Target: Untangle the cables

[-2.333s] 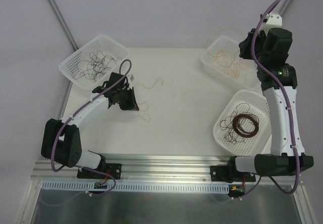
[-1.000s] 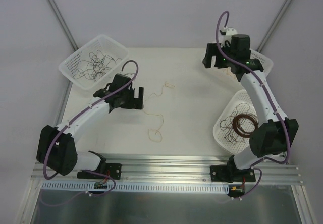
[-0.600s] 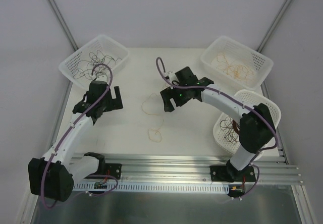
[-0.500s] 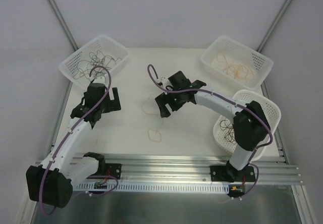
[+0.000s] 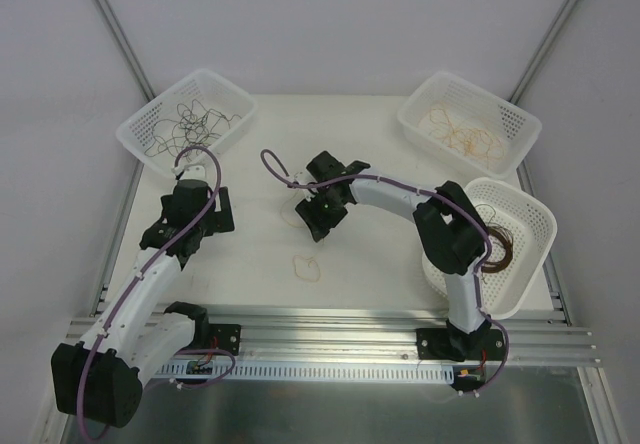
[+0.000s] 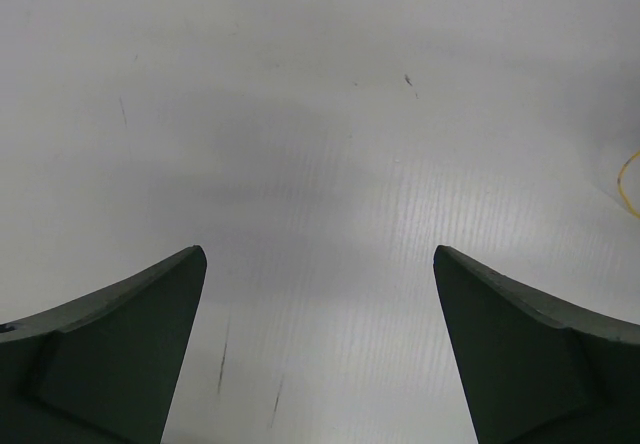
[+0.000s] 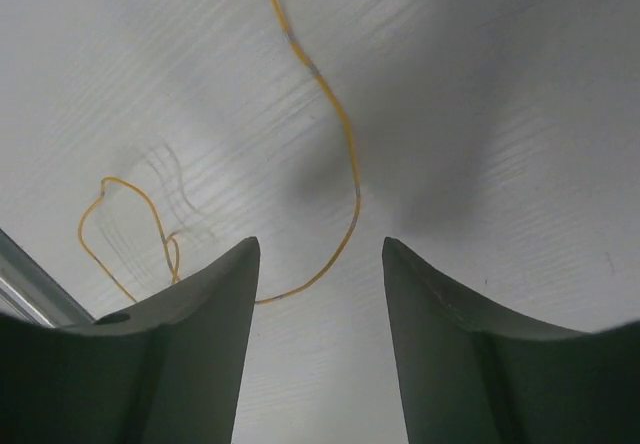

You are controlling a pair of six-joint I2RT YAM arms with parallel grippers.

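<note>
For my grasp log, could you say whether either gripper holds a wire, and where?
Neither: left gripper and right gripper are open, yellow wire lying loose.

Mid table (image 5: pixel 380 254) open (one yellow cable (image 7: pixel 351 149)); baskets (image 5: pixel 135 129) line edges.

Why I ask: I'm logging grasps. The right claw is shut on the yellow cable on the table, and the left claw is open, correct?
Not quite: the right claw is open. The right wrist view shows it spread apart, with the yellow cable lying loose on the table in the gap. The left claw is open, as you said.
</note>
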